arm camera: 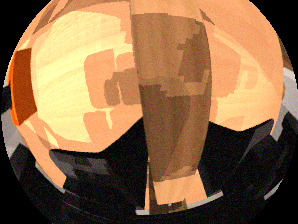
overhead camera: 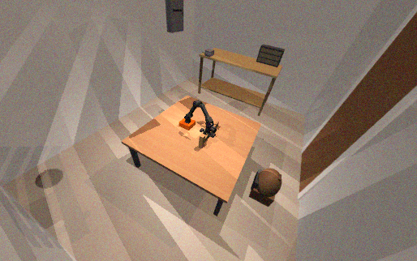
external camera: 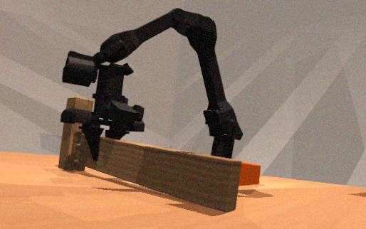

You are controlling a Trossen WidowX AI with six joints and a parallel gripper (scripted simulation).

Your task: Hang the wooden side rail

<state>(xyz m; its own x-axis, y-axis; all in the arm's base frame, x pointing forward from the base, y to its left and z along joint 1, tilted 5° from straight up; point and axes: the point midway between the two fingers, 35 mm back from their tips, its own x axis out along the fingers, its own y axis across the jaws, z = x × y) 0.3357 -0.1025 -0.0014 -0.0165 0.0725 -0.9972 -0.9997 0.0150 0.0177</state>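
Note:
The wooden side rail (external camera: 171, 171) (arm camera: 172, 103) slopes from the headboard post (external camera: 72, 139) (overhead camera: 201, 141) down to the table, where its far end touches the top. My gripper (external camera: 97, 147) (overhead camera: 209, 131) is shut on the rail's raised end, right beside the post. The rail's end sits against the post's slotted face, where small steel pins show. The hooks are hidden behind my fingers and I cannot tell whether they rest on the pins. In the wrist view the rail runs straight away from me.
The arm's orange base (external camera: 249, 173) (overhead camera: 187, 124) (arm camera: 23, 90) stands on the wooden table (overhead camera: 174, 154) behind the rail. A shelf unit (overhead camera: 239, 77) stands beyond the table. A round brown object (overhead camera: 268, 182) sits on the floor to the right.

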